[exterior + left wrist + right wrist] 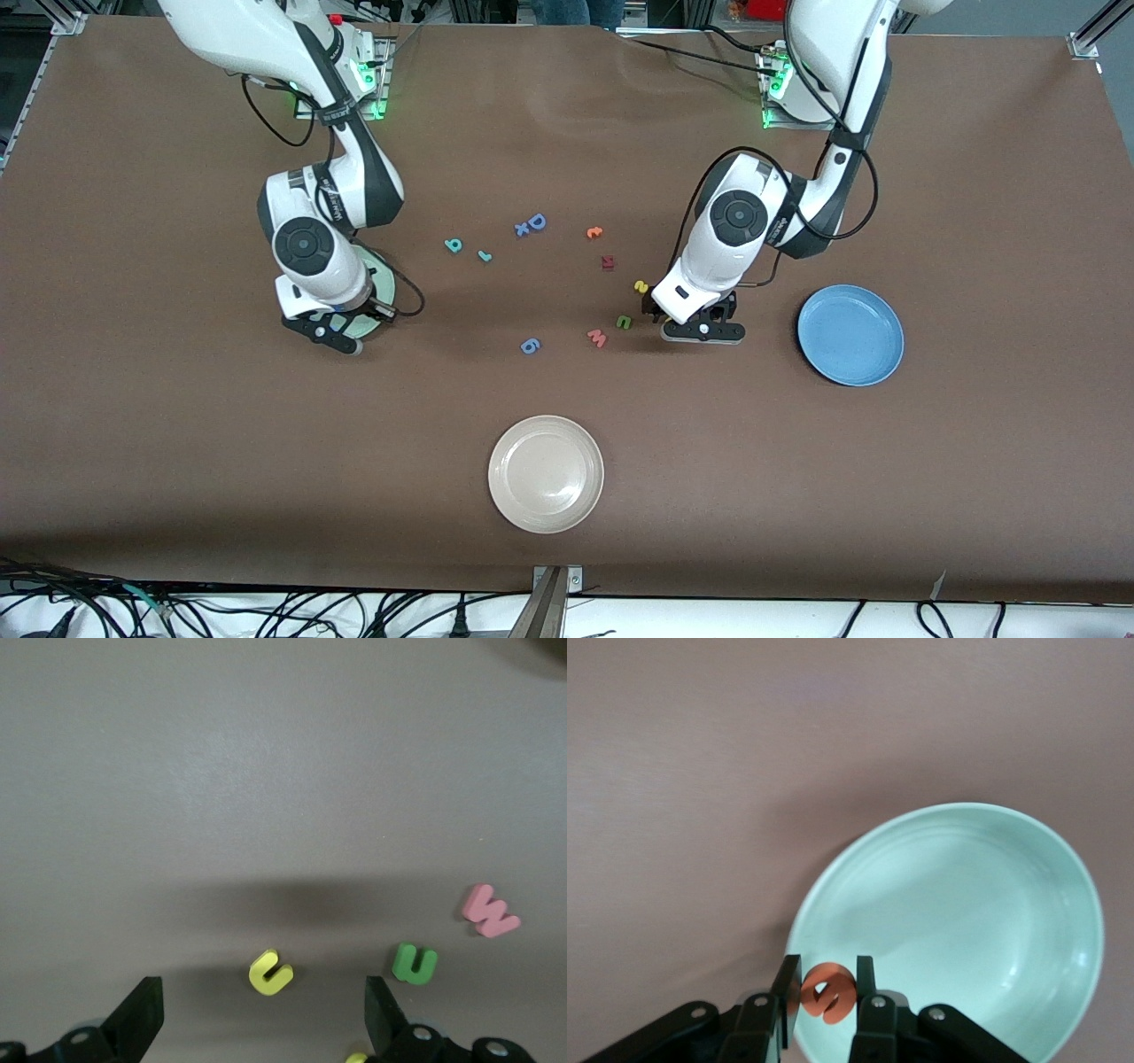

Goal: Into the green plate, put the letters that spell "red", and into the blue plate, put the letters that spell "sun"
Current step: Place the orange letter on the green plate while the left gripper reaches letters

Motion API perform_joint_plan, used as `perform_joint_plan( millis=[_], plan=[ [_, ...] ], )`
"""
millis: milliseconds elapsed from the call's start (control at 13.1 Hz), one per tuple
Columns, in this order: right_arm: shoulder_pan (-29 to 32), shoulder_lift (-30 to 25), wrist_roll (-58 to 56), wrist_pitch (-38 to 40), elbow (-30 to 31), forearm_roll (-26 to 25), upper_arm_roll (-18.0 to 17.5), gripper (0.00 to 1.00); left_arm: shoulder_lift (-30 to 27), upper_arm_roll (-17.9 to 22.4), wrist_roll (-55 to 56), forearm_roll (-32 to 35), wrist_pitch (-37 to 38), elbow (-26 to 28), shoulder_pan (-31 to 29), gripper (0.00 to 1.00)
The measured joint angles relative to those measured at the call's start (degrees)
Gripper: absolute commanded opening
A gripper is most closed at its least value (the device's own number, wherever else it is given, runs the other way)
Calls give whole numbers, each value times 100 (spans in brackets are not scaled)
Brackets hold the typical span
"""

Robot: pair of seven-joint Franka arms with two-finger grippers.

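My right gripper (pixel 825 990) is shut on the orange e (pixel 830 994) and hangs over the rim of the green plate (pixel 966 895). The arm hides most of that plate (pixel 383 282) under the right gripper (pixel 326 333). My left gripper (pixel 263 1014) stands open low over the table, with the yellow u (pixel 270 973) lying between its fingers. The green n (pixel 415 964) and yellow s (pixel 641 285) lie just beside it. The teal d (pixel 454 245) and teal r (pixel 484 256) lie mid-table. The blue plate (pixel 850 335) sits toward the left arm's end, beside the left gripper (pixel 687 326).
A pink w (pixel 597 338) lies beside the green n (pixel 624 322). A blue D (pixel 536 221), another orange letter (pixel 594 232), a dark red letter (pixel 607 261) and a blue 6 (pixel 530 346) are scattered mid-table. An off-white plate (pixel 546 486) sits nearest the front camera.
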State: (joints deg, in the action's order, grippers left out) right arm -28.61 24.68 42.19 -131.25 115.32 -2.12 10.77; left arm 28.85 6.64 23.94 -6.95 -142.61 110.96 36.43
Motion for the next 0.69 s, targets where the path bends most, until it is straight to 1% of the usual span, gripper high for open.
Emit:
perform_joint_plan(
  millis=[76, 305, 457, 533, 685],
  plan=[
    [0, 24, -16, 42, 23, 0, 6, 99, 89, 1, 0, 0, -125, 1, 5, 100],
    [-10, 40, -2, 157, 44, 0, 2, 99, 335, 7, 0, 0, -381, 3, 7, 100],
    [-35, -22, 177, 275, 39, 3, -100, 95, 447, 8, 0, 0, -435, 2, 7, 98],
    [-50, -57, 405, 304, 38, 7, -234, 95, 474, 8, 0, 0, -449, 1, 8, 97],
    [-78, -92, 1310, 317, 34, 11, -716, 91, 508, 8, 0, 0, -451, 1, 12, 93]
  ],
)
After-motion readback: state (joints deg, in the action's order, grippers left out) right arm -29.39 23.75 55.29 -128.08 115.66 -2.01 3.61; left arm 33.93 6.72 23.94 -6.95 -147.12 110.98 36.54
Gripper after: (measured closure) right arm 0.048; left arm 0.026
